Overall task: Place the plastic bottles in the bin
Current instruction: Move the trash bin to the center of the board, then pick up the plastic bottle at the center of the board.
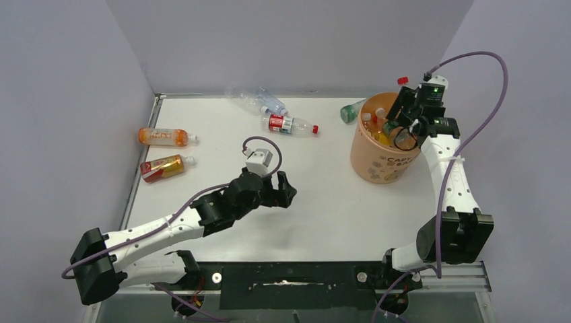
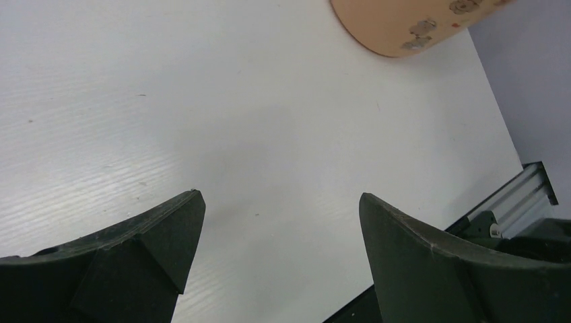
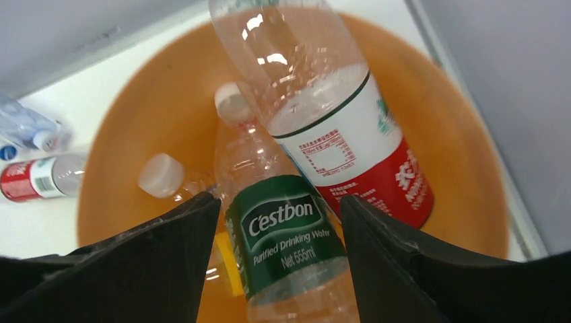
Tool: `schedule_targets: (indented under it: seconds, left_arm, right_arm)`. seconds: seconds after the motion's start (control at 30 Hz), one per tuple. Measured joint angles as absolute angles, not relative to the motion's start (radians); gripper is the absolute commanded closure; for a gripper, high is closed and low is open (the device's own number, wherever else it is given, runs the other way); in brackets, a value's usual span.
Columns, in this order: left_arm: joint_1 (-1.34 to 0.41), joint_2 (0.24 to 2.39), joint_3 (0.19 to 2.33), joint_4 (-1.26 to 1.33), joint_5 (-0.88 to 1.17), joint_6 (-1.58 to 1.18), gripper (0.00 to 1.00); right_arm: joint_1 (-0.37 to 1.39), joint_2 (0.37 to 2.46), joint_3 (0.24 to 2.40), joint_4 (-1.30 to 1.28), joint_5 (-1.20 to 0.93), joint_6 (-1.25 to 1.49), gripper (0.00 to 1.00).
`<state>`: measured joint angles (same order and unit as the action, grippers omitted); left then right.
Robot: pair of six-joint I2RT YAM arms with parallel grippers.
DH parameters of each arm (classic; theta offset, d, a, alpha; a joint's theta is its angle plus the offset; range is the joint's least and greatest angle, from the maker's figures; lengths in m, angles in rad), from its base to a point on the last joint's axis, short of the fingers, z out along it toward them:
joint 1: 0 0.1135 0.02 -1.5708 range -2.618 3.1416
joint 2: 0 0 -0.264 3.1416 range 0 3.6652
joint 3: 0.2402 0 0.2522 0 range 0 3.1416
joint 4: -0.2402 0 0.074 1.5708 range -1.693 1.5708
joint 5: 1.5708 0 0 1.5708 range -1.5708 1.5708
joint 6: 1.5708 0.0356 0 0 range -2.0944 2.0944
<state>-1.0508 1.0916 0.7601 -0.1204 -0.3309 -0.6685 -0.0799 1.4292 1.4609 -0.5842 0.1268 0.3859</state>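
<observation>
Pale-orange bin (image 1: 380,168) sits at 2 o'clock on table (image 1: 323,215), with several bottles inside. Right gripper (image 1: 398,131) hangs over it, jaws flanking green-label bottle (image 3: 286,235); clamped or loose, can't tell. Left gripper (image 1: 286,190) mid-table, jaws spread, nothing held. Loose: orange bottle (image 1: 161,136), yellow bottle (image 1: 163,167) at 9 o'clock; red-label bottle (image 1: 289,124), blue-label bottle (image 1: 268,102) at 12.

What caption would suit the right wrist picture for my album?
Right gripper above the bin, straddling a green-label bottle; a red-label bottle lies beside it.
</observation>
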Motion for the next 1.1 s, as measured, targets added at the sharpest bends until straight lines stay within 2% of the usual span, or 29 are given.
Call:
schedule_targets:
  seconds: [0.07, 0.23, 0.37, 0.47, 0.73, 1.1]
  left_arm:
    - [-1.000, 1.103, 0.760, -0.120, -0.304, -0.677, 0.14]
    - [-0.953, 1.149, 0.783, -0.127, -0.253, -0.681, 0.14]
    - [-0.933, 1.192, 0.823, -0.129, -0.223, -0.677, 0.14]
    - [-0.891, 1.229, 0.860, -0.126, -0.201, -0.672, 0.13]
    - [-0.720, 1.399, 1.015, -0.105, -0.141, -0.651, 0.09]
    - [-0.517, 1.763, 1.307, -0.047, -0.066, -0.811, 0.09]
  right_arm:
    - [-0.080, 1.461, 1.433, -0.590, 0.110, 0.390, 0.41]
    - [-0.080, 1.497, 1.389, -0.553, 0.083, 0.397, 0.38]
    - [-0.080, 1.438, 1.386, -0.595, 0.086, 0.394, 0.19]
    - [-0.080, 1.393, 1.431, -0.653, 0.087, 0.385, 0.12]
    - [-0.077, 1.264, 1.544, -0.682, 0.072, 0.375, 0.09]
    - [0.044, 1.158, 1.420, -0.674, -0.002, 0.386, 0.09]
